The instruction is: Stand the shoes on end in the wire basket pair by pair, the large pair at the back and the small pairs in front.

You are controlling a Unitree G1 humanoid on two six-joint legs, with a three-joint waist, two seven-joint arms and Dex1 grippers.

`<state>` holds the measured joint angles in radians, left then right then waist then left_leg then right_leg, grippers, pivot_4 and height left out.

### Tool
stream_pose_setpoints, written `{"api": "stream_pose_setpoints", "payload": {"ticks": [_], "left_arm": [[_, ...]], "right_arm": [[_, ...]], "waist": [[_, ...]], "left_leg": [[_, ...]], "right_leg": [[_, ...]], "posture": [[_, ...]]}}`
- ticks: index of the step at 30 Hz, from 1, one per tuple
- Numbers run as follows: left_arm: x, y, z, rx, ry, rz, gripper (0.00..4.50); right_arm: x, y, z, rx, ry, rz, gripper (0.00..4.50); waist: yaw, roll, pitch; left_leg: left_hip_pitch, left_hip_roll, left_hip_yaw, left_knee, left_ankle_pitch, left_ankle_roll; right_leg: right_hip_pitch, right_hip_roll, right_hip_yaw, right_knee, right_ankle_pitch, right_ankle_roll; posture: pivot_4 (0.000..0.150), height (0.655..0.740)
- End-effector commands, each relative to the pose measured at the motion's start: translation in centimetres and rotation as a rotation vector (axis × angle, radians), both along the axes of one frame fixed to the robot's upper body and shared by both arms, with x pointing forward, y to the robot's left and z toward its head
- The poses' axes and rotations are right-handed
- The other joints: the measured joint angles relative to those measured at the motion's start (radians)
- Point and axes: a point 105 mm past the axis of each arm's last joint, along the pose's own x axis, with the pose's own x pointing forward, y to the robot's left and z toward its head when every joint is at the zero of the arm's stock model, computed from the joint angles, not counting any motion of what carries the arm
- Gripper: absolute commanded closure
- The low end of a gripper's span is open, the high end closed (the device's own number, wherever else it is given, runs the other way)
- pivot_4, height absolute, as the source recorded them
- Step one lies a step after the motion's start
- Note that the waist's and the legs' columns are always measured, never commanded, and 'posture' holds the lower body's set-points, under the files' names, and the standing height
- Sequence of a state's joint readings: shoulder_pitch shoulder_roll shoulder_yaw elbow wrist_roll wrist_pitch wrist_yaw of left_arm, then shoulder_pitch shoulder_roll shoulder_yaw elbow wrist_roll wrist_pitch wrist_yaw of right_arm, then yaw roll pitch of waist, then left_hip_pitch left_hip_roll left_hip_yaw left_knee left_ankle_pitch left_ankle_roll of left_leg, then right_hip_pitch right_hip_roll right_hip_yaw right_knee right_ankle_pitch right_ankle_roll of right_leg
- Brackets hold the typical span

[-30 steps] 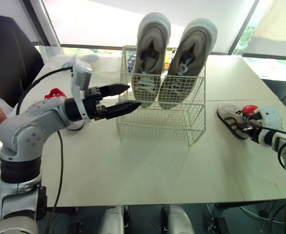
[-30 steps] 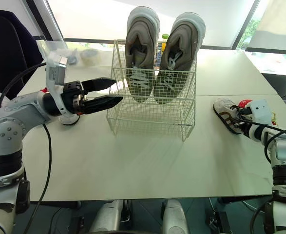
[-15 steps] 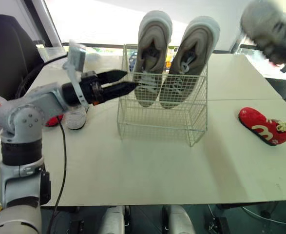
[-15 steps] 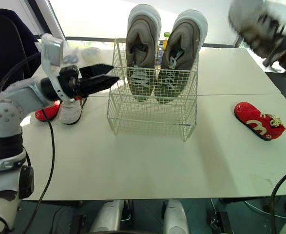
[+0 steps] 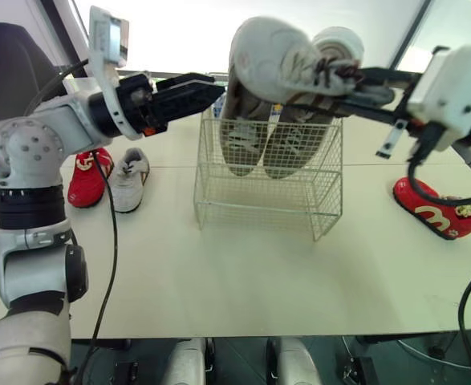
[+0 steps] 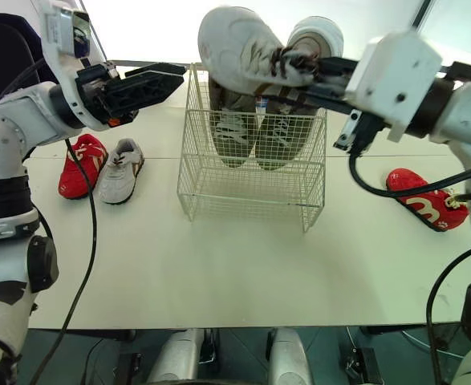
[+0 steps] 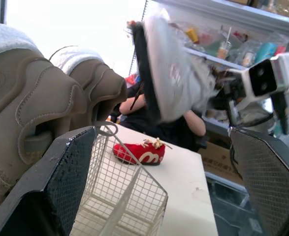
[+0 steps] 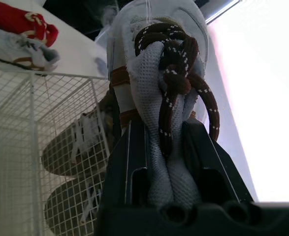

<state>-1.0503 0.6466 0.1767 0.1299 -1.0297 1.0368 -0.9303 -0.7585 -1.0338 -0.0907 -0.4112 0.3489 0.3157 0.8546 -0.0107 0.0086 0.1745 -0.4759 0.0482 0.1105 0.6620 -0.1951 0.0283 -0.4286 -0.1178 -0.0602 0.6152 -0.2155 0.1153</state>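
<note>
Right gripper [image 6: 303, 76] clamped on the white shoe [image 6: 239, 44] at its laced upper. Shoe sits ahead of the fingers, above the basket [image 6: 247, 196]. Judged light and soft-sided, so the grip may slip. Left gripper [image 6: 171, 78] parted, empty.

The left arm was raised with the elbow bent. The left gripper [image 6: 182, 75] pointed forward and inward, its two black fingers spread apart. The right arm reached inward at about the same height. The right gripper [image 6: 291, 80] had its fingers clamped on a white shoe [image 6: 235, 44], which stuck out beyond the fingertips.
</note>
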Motion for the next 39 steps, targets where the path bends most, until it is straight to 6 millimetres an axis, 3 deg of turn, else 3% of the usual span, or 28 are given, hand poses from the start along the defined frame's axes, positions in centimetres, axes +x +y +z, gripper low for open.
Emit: {"api": "stream_pose_setpoints", "payload": {"ticks": [1, 10, 13, 20, 21, 24, 27, 29, 34, 39], "left_arm": [[-0.5, -0.2, 1.1, 0.008, -0.044, -0.017, 0.0], [0.0, -0.7, -0.4, 0.061, -0.023, -0.006, 0.0], [0.0, -0.9, -0.8, 0.067, -0.008, -0.014, 0.7], [-0.1, -1.0, -1.5, 0.068, 0.01, -0.025, 3.97], [0.0, -0.9, -1.5, 0.058, 0.015, -0.018, 4.21], [0.0, -0.7, -1.3, 0.024, 0.029, -0.004, 4.21], [0.4, 0.2, -0.6, -0.081, 0.068, 0.025, 4.21], [0.4, 0.5, -0.3, -0.13, 0.084, 0.031, 4.21], [-0.1, 0.7, 0.4, -0.223, 0.099, 0.027, 4.21], [-0.3, 0.0, 0.6, -0.281, 0.104, 0.014, 4.21]], "right_arm": [[-0.8, 1.3, 0.6, -0.055, -0.091, 0.064, 4.17], [-1.2, 4.0, -0.1, -0.138, -0.115, 0.193, 4.17], [-1.3, 4.5, 0.0, -0.142, -0.12, 0.213, 4.18], [-0.9, 4.1, 0.7, -0.108, -0.094, 0.192, 4.18], [-0.7, 3.8, 0.9, -0.062, -0.055, 0.181, 3.68], [-0.9, 2.8, 1.1, 0.049, 0.079, 0.172, 2.21], [-1.3, 0.2, 1.5, 0.294, 0.297, 0.175, 0.72], [-1.5, -1.3, 1.5, 0.424, 0.385, 0.174, 0.05], [-1.0, -3.8, -1.2, 0.745, 0.622, 0.163, 0.05], [-0.2, 0.1, -3.5, 0.994, 0.811, 0.315, 0.05]], "waist": [[-0.001, 0.0, 0.0], [0.0, 0.0, 0.001], [-0.001, 0.0, 0.001], [-0.001, 0.0, 0.001], [0.0, 0.0, 0.001], [0.0, 0.0, 0.001], [0.004, -0.001, 0.001], [0.006, -0.003, 0.002], [0.004, -0.005, 0.001], [-0.004, -0.005, 0.001]], "left_leg": [[0.0, 0.0, 0.0, 0.0, 0.0, 0.0], [0.0, 0.0, 0.001, 0.0, 0.0, 0.0], [0.0, 0.0, 0.001, 0.0, 0.0, 0.0], [0.0, 0.0, 0.001, 0.0, 0.0, -0.001], [0.0, 0.0, 0.001, 0.0, 0.001, -0.001], [0.0, 0.0, 0.0, 0.0, 0.001, -0.001], [0.0, 0.0, -0.002, 0.0, 0.001, -0.001], [0.0, 0.001, -0.003, 0.0, 0.001, 0.0], [0.001, 0.001, -0.004, 0.0, 0.0, 0.0], [0.002, 0.001, -0.004, 0.0, 0.001, 0.0]], "right_leg": [[0.0, 0.0, 0.0, 0.0, 0.0, 0.0], [0.0, 0.0, 0.0, 0.001, 0.0, 0.0], [0.0, 0.0, 0.0, 0.001, 0.0, 0.0], [0.0, 0.0, 0.0, 0.001, 0.0, 0.0], [0.0, 0.0, 0.0, 0.001, 0.0, 0.0], [0.0, 0.0, 0.0, 0.001, 0.0, 0.0], [0.0, 0.0, 0.0, 0.002, 0.0, 0.0], [0.001, 0.0, 0.0, 0.001, 0.0, 0.0], [0.002, 0.0, -0.001, 0.002, 0.0, 0.0], [0.001, 0.0, 0.0, 0.004, 0.0, 0.0]], "posture": [[0.15, 0.74], [0.15, 0.74], [0.15, 0.74], [0.15, 0.74], [0.15, 0.74], [0.15, 0.74], [0.15, 0.74], [0.15, 0.74], [0.15, 0.74], [0.15, 0.74]]}}
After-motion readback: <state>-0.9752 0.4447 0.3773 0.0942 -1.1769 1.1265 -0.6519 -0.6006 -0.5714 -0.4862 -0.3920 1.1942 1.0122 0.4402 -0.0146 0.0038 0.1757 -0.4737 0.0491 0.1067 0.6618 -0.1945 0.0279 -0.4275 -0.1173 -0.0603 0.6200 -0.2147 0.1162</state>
